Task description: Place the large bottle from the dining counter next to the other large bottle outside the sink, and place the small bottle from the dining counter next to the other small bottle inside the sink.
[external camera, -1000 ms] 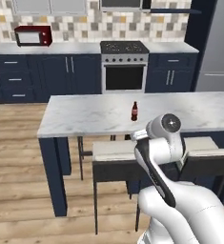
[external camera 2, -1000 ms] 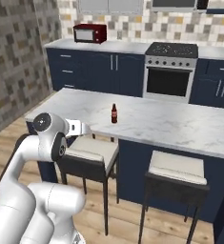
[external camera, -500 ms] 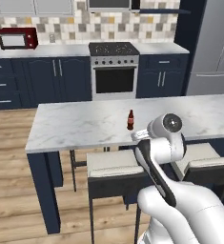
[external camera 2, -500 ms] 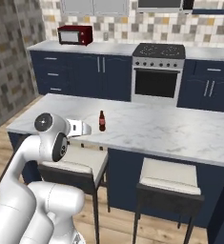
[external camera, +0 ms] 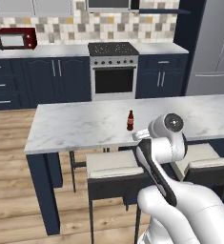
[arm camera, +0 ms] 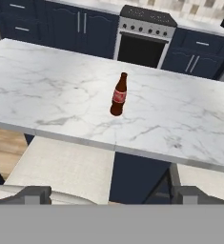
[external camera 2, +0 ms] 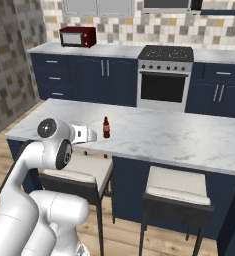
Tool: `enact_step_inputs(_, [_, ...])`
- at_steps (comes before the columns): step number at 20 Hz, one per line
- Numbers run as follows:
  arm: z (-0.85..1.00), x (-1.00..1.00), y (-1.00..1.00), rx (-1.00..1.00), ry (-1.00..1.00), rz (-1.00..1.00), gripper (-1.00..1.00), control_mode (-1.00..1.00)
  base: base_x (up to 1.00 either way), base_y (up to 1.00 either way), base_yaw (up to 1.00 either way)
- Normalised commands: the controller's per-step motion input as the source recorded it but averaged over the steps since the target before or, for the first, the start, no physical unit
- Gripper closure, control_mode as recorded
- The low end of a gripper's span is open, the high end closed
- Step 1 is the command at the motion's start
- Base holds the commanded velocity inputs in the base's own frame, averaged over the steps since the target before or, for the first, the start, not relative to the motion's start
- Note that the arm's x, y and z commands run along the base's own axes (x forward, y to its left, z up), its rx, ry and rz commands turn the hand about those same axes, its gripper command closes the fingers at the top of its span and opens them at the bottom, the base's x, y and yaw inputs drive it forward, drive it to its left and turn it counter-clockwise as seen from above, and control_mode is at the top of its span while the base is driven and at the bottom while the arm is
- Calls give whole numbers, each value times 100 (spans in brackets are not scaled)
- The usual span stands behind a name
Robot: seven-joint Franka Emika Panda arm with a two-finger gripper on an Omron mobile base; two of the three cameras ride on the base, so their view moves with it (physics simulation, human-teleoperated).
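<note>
One dark red bottle with a red label (external camera: pixel 130 120) (external camera 2: pixel 106 127) (arm camera: pixel 118 95) stands upright near the middle of the white marble dining counter (external camera: pixel 75 128) (external camera 2: pixel 169 140) (arm camera: pixel 46 90). I cannot tell whether it is the large or the small one. My gripper (arm camera: pixel 111 196) hovers in front of the counter's near edge, short of the bottle and higher than the countertop, above a stool seat. Its fingertips (arm camera: pixel 37 193) stand wide apart with nothing between them. The hand (external camera: pixel 141 135) (external camera 2: pixel 89 134) points toward the bottle.
Two cushioned stools (external camera: pixel 114 164) (external camera 2: pixel 178 186) stand under the counter's near side. Behind the counter runs a row of navy cabinets with a stove (external camera: pixel 112 71) (external camera 2: pixel 165 75), a red microwave (external camera: pixel 15 38) (external camera 2: pixel 77 36) and a grey fridge (external camera: pixel 213 47).
The whole scene slid sideways and grew a little: the base has driven, mostly in the first half second. The bottle stays on the counter and the arm keeps its pose.
</note>
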Motion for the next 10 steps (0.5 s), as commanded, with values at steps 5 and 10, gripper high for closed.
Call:
enact_step_inputs(5, [0,0,0,0,0,0,-100,100,12,0,0])
enact_step_inputs(10, [0,1,0,0,0,0,-100,-100,3,0,0])
